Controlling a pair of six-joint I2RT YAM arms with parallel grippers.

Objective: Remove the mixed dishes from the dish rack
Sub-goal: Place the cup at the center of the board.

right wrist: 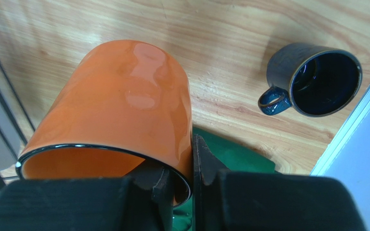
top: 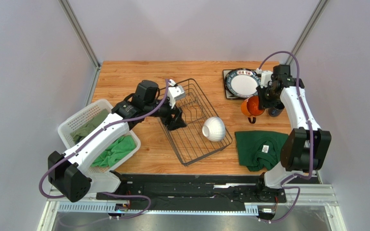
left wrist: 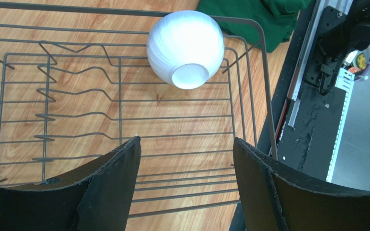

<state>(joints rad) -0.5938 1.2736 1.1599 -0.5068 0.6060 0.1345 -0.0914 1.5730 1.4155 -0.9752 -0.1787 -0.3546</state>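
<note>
The black wire dish rack [top: 195,108] lay aslant near the middle of the wooden worktop [top: 138,72], and only one dish was left in it. That was the white ribbed bowl [top: 214,129], which sat at the rack's near right corner. It was turned over, so its foot ring faced the left wrist camera.

The left jaws hung over the left side of the rack, standing wide apart with nothing between them. Through the gap, the left wrist view showed the rack's wires [left wrist: 119,103] and the bowl [left wrist: 186,48] beyond.

To the right of the rack, the right jaws were closed on the rim of the orange mug [top: 251,107]. One finger was inside the mug and the other outside. In the right wrist view the mug [right wrist: 119,101] was held tilted, its mouth towards the wrist.

Just beyond the orange mug from the rack, the dark blue mug [right wrist: 317,79] stood upright on the worktop, apart from the orange one. A round white plate [top: 242,83] with a dark rim lay to the rack's far right, on top of a darker plate. A green cloth [top: 259,147] was spread to the rack's near right. Left of the rack sat a white slotted basket [top: 83,118] holding more green cloths [top: 117,150].
</note>
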